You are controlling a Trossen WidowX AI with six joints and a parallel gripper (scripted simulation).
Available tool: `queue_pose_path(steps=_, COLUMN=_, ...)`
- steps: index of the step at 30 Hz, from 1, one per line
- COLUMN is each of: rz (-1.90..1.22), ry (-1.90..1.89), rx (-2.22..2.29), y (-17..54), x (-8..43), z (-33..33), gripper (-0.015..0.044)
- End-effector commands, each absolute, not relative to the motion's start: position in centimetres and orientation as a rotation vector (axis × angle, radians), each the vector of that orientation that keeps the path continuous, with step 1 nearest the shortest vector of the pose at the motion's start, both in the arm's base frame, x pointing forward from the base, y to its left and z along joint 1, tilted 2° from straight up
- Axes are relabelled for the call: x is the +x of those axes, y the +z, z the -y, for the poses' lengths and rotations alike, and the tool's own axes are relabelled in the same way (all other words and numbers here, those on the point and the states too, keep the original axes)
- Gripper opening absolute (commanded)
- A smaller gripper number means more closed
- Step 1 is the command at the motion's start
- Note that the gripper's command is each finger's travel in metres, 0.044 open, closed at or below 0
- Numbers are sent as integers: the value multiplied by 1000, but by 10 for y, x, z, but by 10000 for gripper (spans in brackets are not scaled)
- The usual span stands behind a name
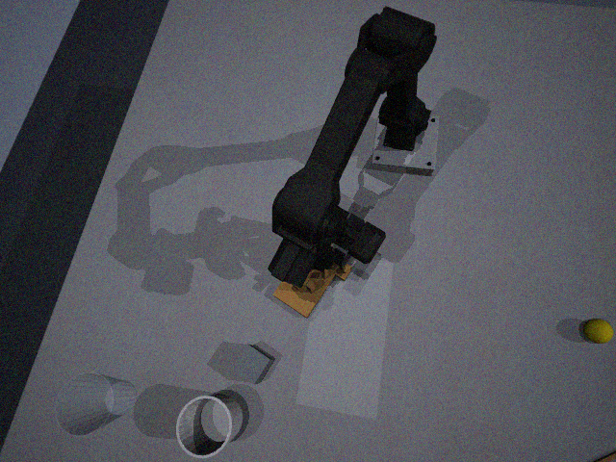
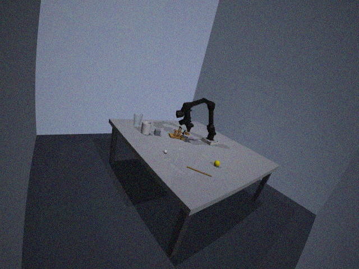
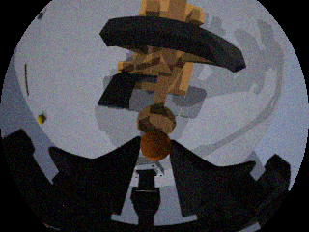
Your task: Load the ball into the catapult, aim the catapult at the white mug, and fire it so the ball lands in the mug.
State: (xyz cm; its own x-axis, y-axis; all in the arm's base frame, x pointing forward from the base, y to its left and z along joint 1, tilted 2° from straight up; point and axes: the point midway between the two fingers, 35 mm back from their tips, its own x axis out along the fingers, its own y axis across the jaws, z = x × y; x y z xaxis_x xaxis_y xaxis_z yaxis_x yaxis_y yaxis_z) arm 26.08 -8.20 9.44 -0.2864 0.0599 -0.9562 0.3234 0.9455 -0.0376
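Observation:
My gripper (image 2: 189,130) (image 3: 154,141) is shut on the orange ball (image 3: 155,147), which sits between the fingertips in the wrist view. The wooden catapult (image 1: 300,299) (image 2: 175,135) (image 3: 182,79) stands under the wrist. Its round cup (image 3: 156,122) shows just past the ball in the wrist view; the height between ball and cup is hard to tell. In the top view the arm hides the ball, the cup and the fingertips. The white mug (image 1: 188,424) (image 2: 146,128) stands upright, open side up, beyond the catapult's base end.
A grey block (image 1: 239,362) (image 2: 157,132) lies between catapult and mug. A clear glass (image 1: 82,403) (image 2: 138,119) stands beside the mug. A yellow ball (image 1: 598,331) (image 2: 216,163) (image 3: 41,118), a thin stick (image 2: 199,171) (image 3: 26,79) and a small white ball (image 2: 165,151) lie farther off.

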Motion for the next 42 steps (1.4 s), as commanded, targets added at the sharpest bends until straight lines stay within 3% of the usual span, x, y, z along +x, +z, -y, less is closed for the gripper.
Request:
queue_pose_path(steps=1, rz=-1858, ry=-255, rx=281, y=88, x=260, z=82, gripper=0)
queue_pose_path(steps=11, rz=-1852, ry=-263, rx=282, y=88, x=261, z=82, gripper=0)
queue_pose_path(steps=21, rz=-1846, ry=-263, rx=281, y=90, x=262, z=82, gripper=263)
queue_pose_path(steps=28, rz=-1645, ry=-271, rx=251, y=180, x=255, z=77, gripper=440)
queue_pose_path(steps=31, rz=-1600, ry=-273, rx=245, y=199, x=250, z=75, gripper=440)
queue_pose_path(steps=42, rz=-1328, ry=-297, rx=232, y=194, x=340, z=104, gripper=440)
